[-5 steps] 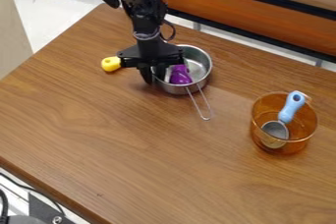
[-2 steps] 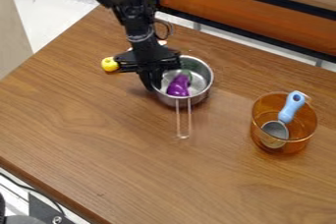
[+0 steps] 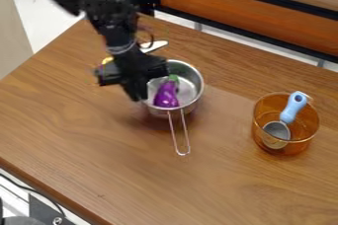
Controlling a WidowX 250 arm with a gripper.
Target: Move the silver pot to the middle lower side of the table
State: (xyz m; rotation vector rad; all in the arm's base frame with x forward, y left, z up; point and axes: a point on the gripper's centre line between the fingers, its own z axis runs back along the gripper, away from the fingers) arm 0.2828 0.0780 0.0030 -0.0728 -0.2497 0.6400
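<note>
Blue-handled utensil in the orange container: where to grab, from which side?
Handle, near its upper end, coming from above. It slants up to the orange container's far rim while the metal head sits down inside, so the handle looks easiest to reach and likely clears the walls best.

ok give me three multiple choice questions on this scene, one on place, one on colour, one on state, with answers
1. What colour is the body of the eggplant in the silver pot?
A yellow
B purple
C orange

2. Where is the blue-handled utensil?
A inside the see-through container
B under the pot
C on the floor

3. What state is the pot in?
A upside down
B covered by a lid
C uncovered, opening upward

Answers:
1 B, its rounded body shows purple below a green top.
2 A, its round end shows through the container's wall.
3 C, its inside shows with the eggplant lying in it.
</note>
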